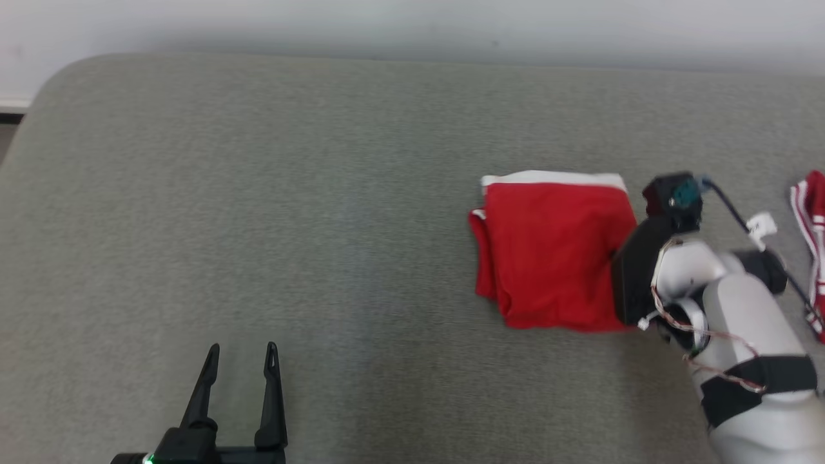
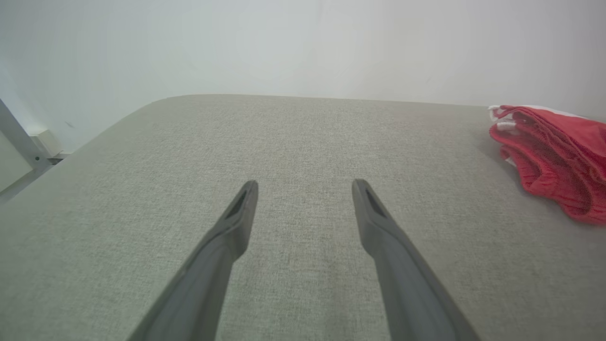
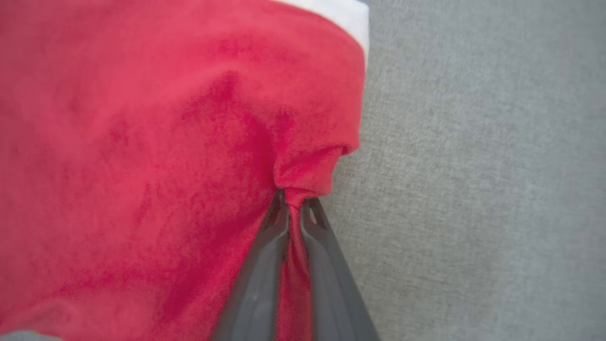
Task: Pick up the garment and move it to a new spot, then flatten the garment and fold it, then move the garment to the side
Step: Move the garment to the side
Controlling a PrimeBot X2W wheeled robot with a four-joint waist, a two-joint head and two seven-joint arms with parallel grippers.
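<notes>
The right fingers (image 3: 262, 270) are clamping the right edge of one folded red garment (image 1: 554, 251). A second striped garment (image 1: 813, 222) is lying farther right. The left fingers (image 1: 203, 386) are hovering apart.

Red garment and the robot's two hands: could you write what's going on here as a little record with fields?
Surface: grey fabric-covered top
Red garment: folded into a rough square, white band along its far edge, lying right of centre
Right hand: shut, pinching a fold at the garment's edge
Left hand: open, holding nothing, over bare surface, well apart from the garment
Other item: red-and-white striped cloth at the far right edge
</notes>
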